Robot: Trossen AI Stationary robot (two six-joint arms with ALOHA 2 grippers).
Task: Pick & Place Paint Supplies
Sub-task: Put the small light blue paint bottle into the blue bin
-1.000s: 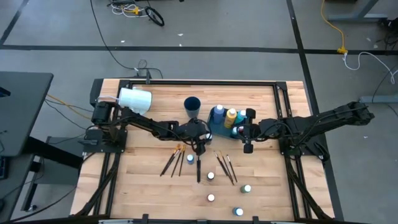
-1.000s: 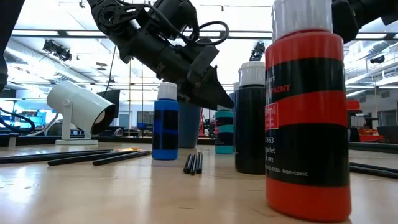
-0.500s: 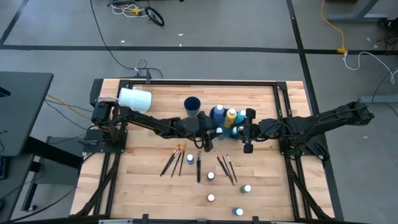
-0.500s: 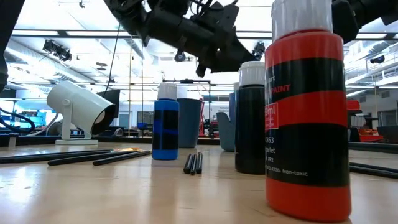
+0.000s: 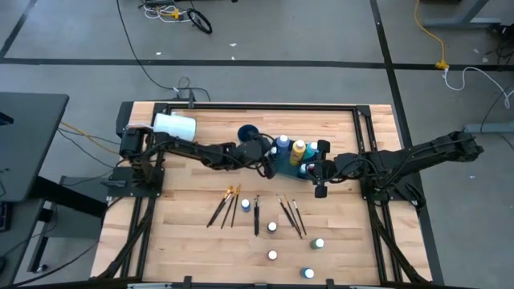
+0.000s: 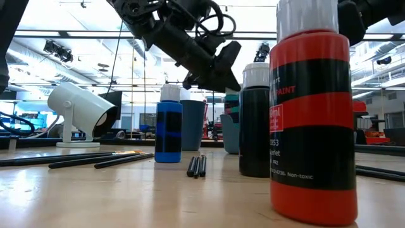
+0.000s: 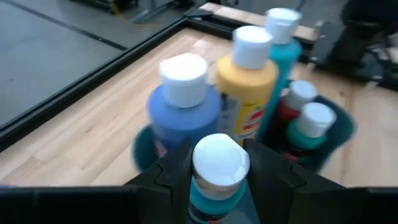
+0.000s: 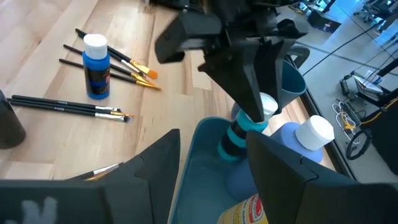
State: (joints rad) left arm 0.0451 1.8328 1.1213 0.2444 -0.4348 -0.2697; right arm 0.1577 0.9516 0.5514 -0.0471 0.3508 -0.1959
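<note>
The left gripper [image 7: 219,180] is clamped on a small teal bottle [image 7: 217,171] with a white cap. The bottle stands upright between the fingers and hangs right above the open blue bin [image 8: 205,158] — so I think the next move is straight down into it. The bottle's long line points up and down, which fits the free spot in the bin.

The right gripper [image 5: 320,181] waits just beside the bin, on the side away from the left arm. Its fingers are apart and hold nothing. The left arm is the one at work.

Inside the bin I count five bottles — a big blue one [image 7: 183,102], a big yellow one [image 7: 245,84], a tall teal one [image 7: 281,37], a small red one [image 7: 297,102] and a small teal one [image 7: 311,127].

Still out on the table [image 5: 193,249], on the near side of the bin: five small bottles with white caps, like the blue one [image 5: 245,206]. There are about seven thin brushes [image 5: 223,205] lying flat — some overlap, so I am not sure. A dark blue cup [image 5: 247,132] stands just beside the bin, and a white cylinder [image 5: 174,127] lies well apart from it.
</note>
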